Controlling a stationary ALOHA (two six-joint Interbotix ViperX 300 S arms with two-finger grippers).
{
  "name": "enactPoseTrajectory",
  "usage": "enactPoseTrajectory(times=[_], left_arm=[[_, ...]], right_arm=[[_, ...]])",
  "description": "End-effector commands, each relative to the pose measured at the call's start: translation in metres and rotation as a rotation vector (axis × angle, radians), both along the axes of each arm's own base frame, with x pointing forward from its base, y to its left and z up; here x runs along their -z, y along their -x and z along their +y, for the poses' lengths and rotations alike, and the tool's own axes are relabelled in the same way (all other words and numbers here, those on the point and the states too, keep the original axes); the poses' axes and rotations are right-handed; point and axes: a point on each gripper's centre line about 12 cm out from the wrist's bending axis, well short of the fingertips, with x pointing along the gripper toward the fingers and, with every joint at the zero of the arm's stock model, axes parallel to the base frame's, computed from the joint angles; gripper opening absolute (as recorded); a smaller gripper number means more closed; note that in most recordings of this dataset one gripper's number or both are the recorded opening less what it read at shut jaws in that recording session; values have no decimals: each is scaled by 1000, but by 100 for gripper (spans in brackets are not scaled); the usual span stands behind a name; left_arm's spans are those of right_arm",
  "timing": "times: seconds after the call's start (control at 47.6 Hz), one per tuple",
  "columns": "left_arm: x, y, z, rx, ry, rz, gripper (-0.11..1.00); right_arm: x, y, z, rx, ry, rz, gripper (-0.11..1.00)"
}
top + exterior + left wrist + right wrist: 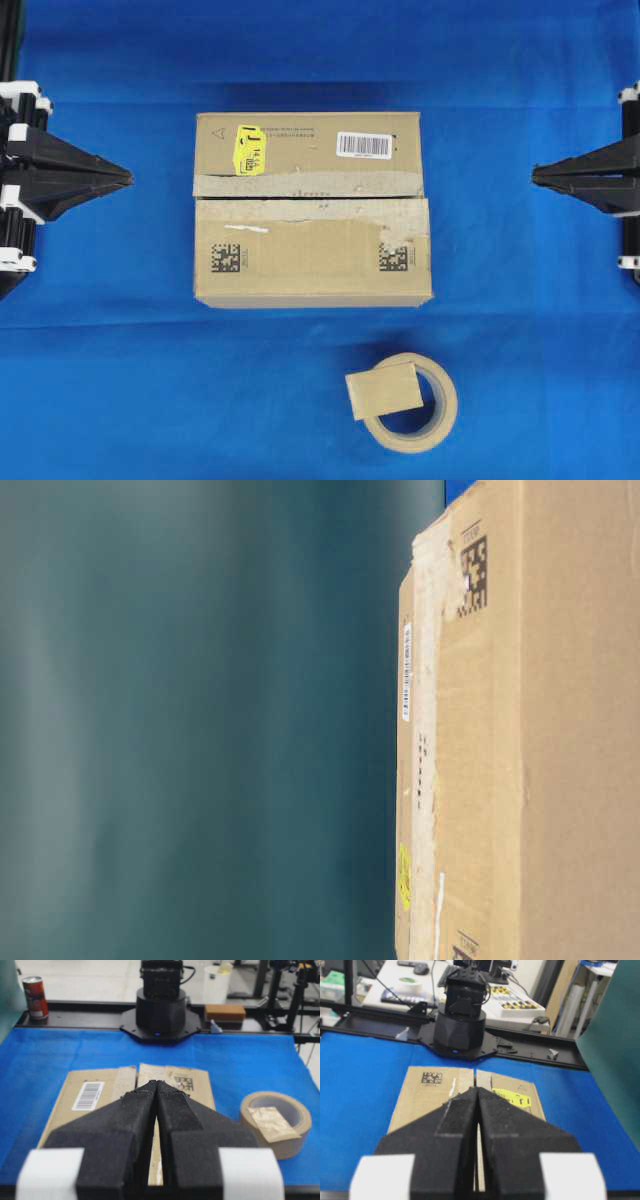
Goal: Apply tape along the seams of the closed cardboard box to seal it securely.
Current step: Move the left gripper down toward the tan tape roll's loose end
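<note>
While both arms sit back at the table's edges, the left gripper (128,178) at nine o'clock and the right gripper (536,177) at three o'clock have their jaws pressed together on nothing, tips aimed at the middle. Between them, well apart from either, the cardboard box (312,208) lies flat on the blue cloth (110,380), its yellow sticker (248,148) and barcode label (364,145) on the twelve o'clock flap and two matrix codes on the six o'clock flap. The seams (300,197) run from nine to three across its top, edged by pale old tape. At five o'clock from the box lies the tape roll (412,403), with the tape (384,390) resting on it.
</note>
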Motion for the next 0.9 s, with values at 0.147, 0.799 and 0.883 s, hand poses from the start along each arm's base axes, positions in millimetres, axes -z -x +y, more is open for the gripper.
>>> enactPoseTrajectory(times=[0.147,0.799,0.883], left_arm=[[-3,-3,-13,55,-89,1,0],[39,-38,-94,343,-781,-33,30],[51,-51,-100,365,-833,14,56]], right_arm=[[-14,-5,-1,2,-17,-8,0],[-14,-8,-3,15,-25,-29,0],[-14,-9,-5,27,-28,-28,0]])
